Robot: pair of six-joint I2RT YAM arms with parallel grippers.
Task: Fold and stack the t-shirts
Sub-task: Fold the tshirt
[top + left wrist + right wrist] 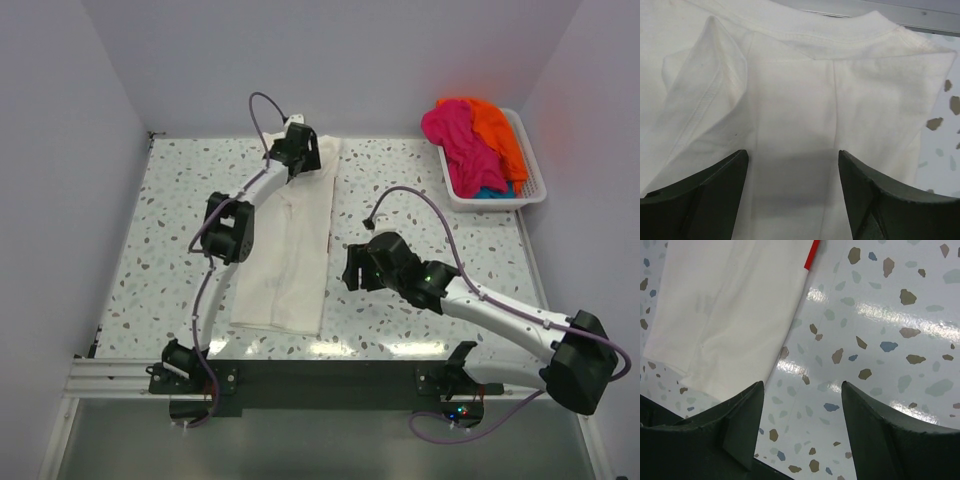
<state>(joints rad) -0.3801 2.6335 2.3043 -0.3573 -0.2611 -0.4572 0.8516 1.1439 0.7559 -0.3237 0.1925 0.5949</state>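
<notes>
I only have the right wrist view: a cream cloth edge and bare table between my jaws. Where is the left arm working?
Observer: The left gripper hovers at the far end of the cream t-shirt, jaws open above the cloth just short of the collar.
Operator: And the other shirts?
Observer: Piled in the white basket at the far right corner: a pink tee, an orange tee and a bit of a teal tee.
</notes>
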